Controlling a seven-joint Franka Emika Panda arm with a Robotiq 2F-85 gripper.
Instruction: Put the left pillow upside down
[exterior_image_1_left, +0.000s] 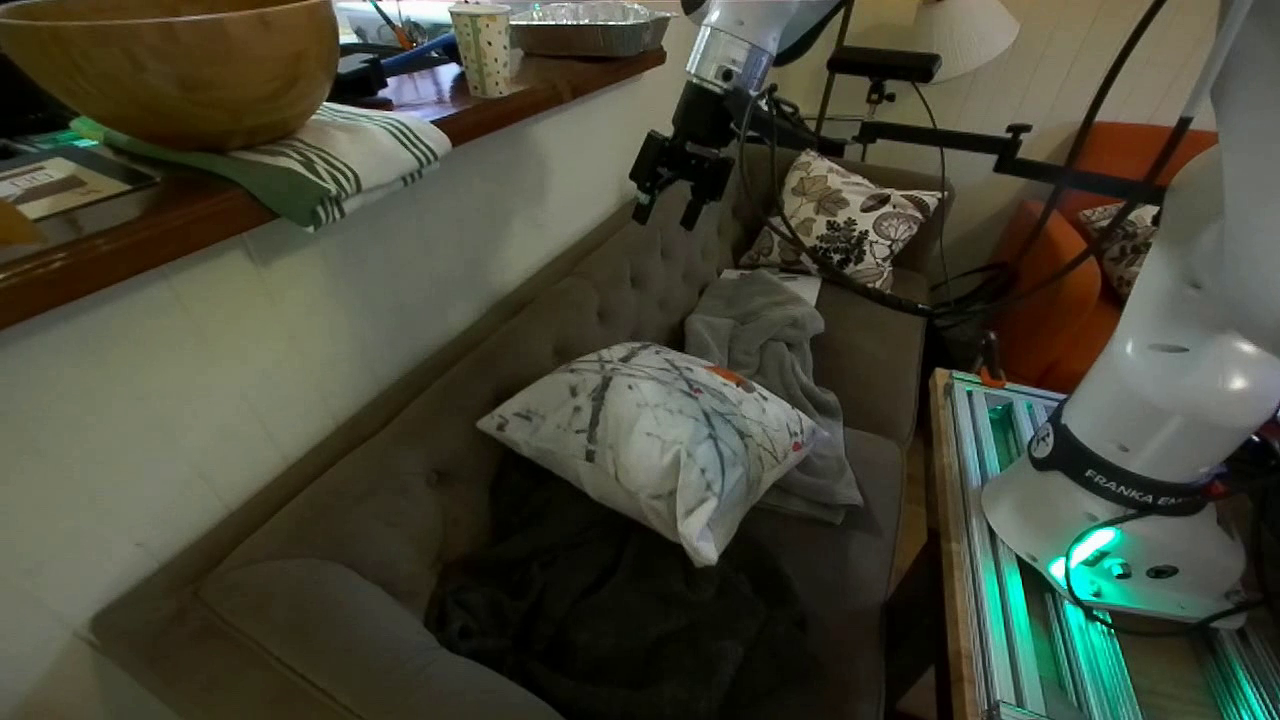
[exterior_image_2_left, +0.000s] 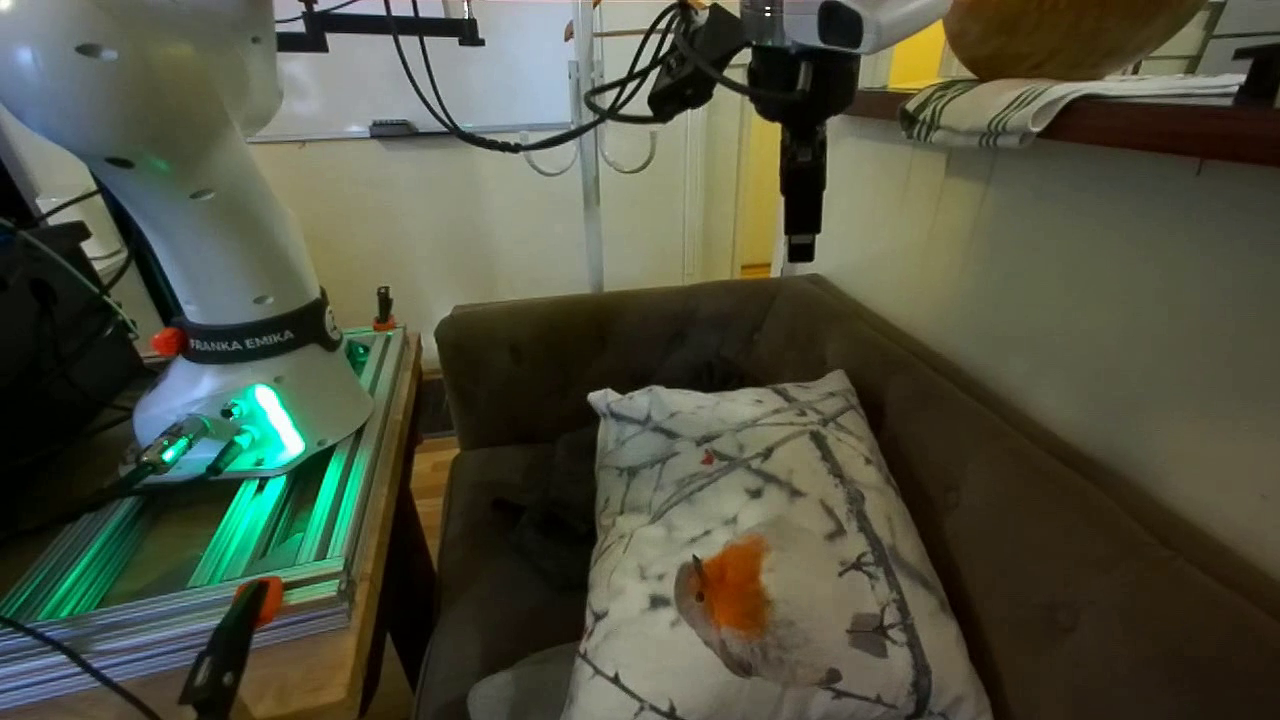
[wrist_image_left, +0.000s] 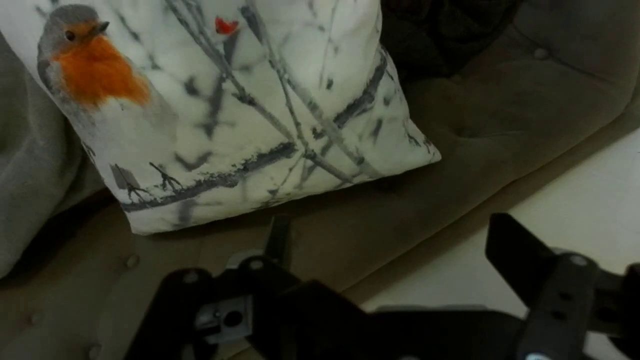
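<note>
A white pillow (exterior_image_1_left: 650, 430) with a branch and robin print lies on the brown sofa (exterior_image_1_left: 350, 510), over a dark blanket and a grey blanket. It also shows in an exterior view (exterior_image_2_left: 760, 540), bird side up, and in the wrist view (wrist_image_left: 240, 100). A second pillow (exterior_image_1_left: 850, 215) with a leaf print leans at the sofa's far end. My gripper (exterior_image_1_left: 666, 212) is open and empty, above the sofa back and apart from both pillows. It also shows in an exterior view (exterior_image_2_left: 800, 245). In the wrist view its fingers (wrist_image_left: 390, 230) are wide apart beside the white pillow's edge.
A wooden ledge (exterior_image_1_left: 570, 90) runs above the sofa back along the wall. It holds a wooden bowl (exterior_image_1_left: 180, 70), a striped towel (exterior_image_1_left: 340, 150), a paper cup (exterior_image_1_left: 482, 50) and a foil tray (exterior_image_1_left: 590, 30). A grey blanket (exterior_image_1_left: 760, 340) and a dark blanket (exterior_image_1_left: 620, 620) lie on the seat.
</note>
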